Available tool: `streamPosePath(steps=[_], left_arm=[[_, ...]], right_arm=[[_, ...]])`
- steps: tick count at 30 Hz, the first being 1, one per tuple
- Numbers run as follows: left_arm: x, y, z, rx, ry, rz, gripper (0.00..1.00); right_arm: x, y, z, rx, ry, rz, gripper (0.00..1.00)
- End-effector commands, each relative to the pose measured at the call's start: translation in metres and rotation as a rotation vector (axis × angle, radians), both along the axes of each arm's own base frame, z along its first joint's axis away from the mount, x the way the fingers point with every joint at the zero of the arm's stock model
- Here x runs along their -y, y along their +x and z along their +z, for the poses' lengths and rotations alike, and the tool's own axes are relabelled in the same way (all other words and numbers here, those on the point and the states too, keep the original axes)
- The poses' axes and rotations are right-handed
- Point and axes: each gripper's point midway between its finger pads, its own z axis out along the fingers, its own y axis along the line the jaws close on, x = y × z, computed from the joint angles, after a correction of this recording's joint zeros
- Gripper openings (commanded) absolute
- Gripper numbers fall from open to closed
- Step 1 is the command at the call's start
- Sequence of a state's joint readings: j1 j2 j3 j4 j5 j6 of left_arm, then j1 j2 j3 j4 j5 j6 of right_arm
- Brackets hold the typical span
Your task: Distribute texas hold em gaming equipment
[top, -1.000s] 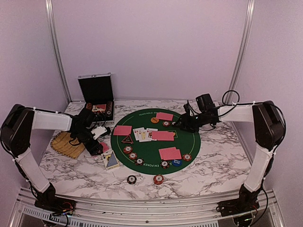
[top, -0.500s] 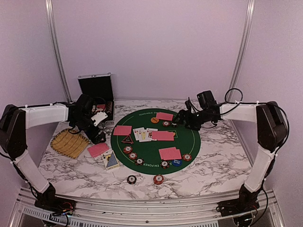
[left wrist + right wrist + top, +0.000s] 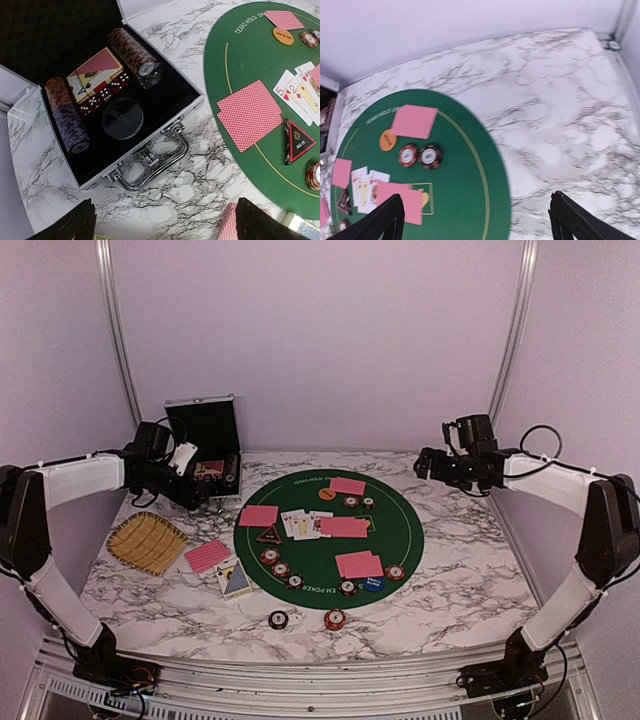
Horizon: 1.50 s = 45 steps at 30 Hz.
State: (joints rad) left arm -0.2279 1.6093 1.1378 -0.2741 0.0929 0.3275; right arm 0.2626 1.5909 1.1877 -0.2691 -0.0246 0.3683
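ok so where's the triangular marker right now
In the top external view the triangular marker lies on the green mat's left side, just in front of the red-backed cards and left of the face-up cards.

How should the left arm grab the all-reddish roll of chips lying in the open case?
Probably from straight above, pinching the chip roll across its curved flanks near mid-length. It lies on its side in the silver case, top exposed, walls blocking a level approach. The card deck sits close along one flank, so that finger needs care.
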Motion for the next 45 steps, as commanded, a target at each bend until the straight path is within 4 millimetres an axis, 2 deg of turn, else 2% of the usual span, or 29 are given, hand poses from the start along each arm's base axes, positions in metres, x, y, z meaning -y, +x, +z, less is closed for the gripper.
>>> streamPosePath(steps=[1, 3, 4, 7, 11, 12, 14, 17, 21, 26, 31, 35, 40, 45], left_arm=[[-0.019, 0.013, 0.012, 0.106, -0.112, 0.089, 0.99], [-0.035, 0.018, 0.012, 0.149, -0.176, 0.136, 0.99], [-0.049, 0.024, 0.016, 0.19, -0.206, 0.194, 0.99], [-0.079, 0.033, 0.017, 0.254, -0.251, 0.296, 0.99], [-0.091, 0.036, -0.001, 0.266, -0.258, 0.366, 0.99], [-0.102, 0.034, -0.008, 0.272, -0.258, 0.396, 0.99], [-0.11, 0.034, -0.016, 0.304, -0.252, 0.425, 0.99], [-0.113, 0.032, -0.032, 0.274, -0.256, 0.453, 0.99], [-0.116, 0.022, -0.044, 0.305, -0.256, 0.469, 0.99], [-0.119, 0.006, -0.026, 0.425, -0.279, 0.472, 0.99], [-0.124, -0.024, -0.011, 0.574, -0.296, 0.484, 0.99], [-0.124, -0.042, -0.008, 0.667, -0.33, 0.482, 0.99], [-0.122, -0.041, -0.008, 0.665, -0.339, 0.475, 0.99], [-0.122, -0.042, -0.007, 0.666, -0.337, 0.476, 0.99]], right_arm=[[0.084, -0.006, 0.016, 0.122, -0.16, -0.304, 0.99], [0.113, -0.016, 0.021, 0.199, -0.182, -0.404, 0.99], [0.126, -0.021, 0.028, 0.264, -0.201, -0.451, 0.99], [0.166, -0.049, 0.033, 0.383, -0.328, -0.637, 0.99], [0.184, -0.069, 0.025, 0.424, -0.426, -0.691, 0.99], [0.188, -0.072, 0.023, 0.431, -0.436, -0.703, 0.99], [0.194, -0.078, 0.017, 0.443, -0.452, -0.729, 0.99], [0.195, -0.083, 0.011, 0.492, -0.444, -0.73, 0.99], [0.194, -0.09, 0.002, 0.564, -0.439, -0.721, 0.99], [0.184, -0.092, -0.007, 0.631, -0.445, -0.639, 0.99], [0.18, -0.104, -0.014, 0.694, -0.431, -0.614, 0.99], [0.155, -0.096, -0.015, 0.74, -0.441, -0.439, 0.99], [0.146, -0.088, -0.023, 0.741, -0.466, -0.384, 0.99], [0.159, -0.076, -0.032, 0.675, -0.421, -0.409, 0.99]])
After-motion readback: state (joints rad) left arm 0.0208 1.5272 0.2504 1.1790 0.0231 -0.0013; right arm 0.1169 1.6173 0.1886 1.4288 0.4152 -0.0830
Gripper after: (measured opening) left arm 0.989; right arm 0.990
